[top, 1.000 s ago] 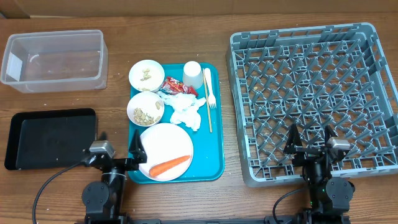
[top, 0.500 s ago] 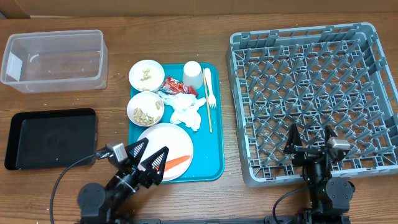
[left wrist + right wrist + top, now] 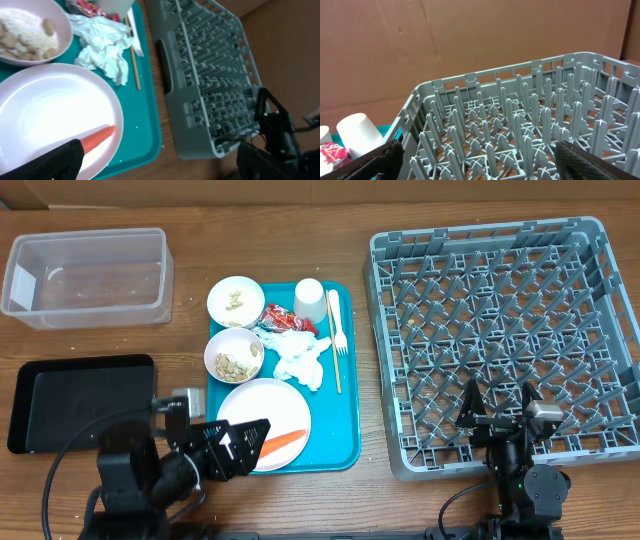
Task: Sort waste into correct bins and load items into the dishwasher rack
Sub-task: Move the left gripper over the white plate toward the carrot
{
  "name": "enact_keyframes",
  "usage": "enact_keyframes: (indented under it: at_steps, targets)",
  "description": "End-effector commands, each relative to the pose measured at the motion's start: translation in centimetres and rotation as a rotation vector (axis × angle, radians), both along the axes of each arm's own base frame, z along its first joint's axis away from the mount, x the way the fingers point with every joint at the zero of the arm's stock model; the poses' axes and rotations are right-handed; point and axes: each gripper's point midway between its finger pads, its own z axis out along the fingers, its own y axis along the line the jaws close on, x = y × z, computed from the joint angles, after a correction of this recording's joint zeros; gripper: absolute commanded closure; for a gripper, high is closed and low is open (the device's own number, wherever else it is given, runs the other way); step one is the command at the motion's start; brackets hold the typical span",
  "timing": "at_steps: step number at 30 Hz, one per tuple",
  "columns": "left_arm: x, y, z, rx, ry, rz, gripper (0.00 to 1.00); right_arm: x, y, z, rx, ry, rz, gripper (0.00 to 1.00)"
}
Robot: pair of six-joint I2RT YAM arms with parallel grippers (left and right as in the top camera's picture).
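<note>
Overhead view told me the task had not really started. The clear tub [image 3: 88,280] was empty, the black tray [image 3: 85,402] was empty, and the dishwasher rack [image 3: 500,300] had nothing on its pegs. All the waste and dishes sat on the teal tray [image 3: 345,430].

The plate [image 3: 270,405] at the near end held only the carrot [image 3: 283,441], lying near its front rim. The middle bowl [image 3: 234,354] had nuts and grains. The far bowl [image 3: 236,301] had a few nuts. The cup [image 3: 310,299] stood at the far right corner, with the fork [image 3: 338,320] just beside it and a thin wooden stick [image 3: 337,365] lying along the fork's left side. The tissue [image 3: 302,358] was crumpled mid-tray, touching the red wrapper [image 3: 277,317].

I had the left gripper [image 3: 250,445] spread wide and holding nothing. It was over the plate's near-left edge and pointed at the carrot. The right gripper [image 3: 497,395] was also spread wide and holding nothing, above the rack's near rim.

My read was that everything remained to do: four kinds of waste to bin and five dishes to rack. The carrot looked like the first pick.
</note>
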Motion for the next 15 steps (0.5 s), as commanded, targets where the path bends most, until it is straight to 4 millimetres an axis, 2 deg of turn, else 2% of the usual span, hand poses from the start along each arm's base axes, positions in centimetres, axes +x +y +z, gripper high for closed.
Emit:
enact_keyframes:
  at_steps: [1,4,8,15]
  targets:
    - [0.3,-1.5,2.1,-0.119,0.013,-0.052,0.00,0.0,0.1,-0.1,-0.007,-0.006,0.002,0.00]
    - [1.1,-1.0,1.9,-0.099,0.023,-0.018,0.00,0.0,0.1,-0.1,-0.007,-0.006,0.002,0.00]
    - [0.8,1.6,-0.1,0.041,0.145,0.169,0.00,0.0,0.1,-0.1,-0.007,-0.006,0.002,0.00]
    - [0.3,1.4,-0.2,0.242,0.223,0.177,0.00,0.0,0.1,-0.1,-0.007,-0.006,0.002,0.00]
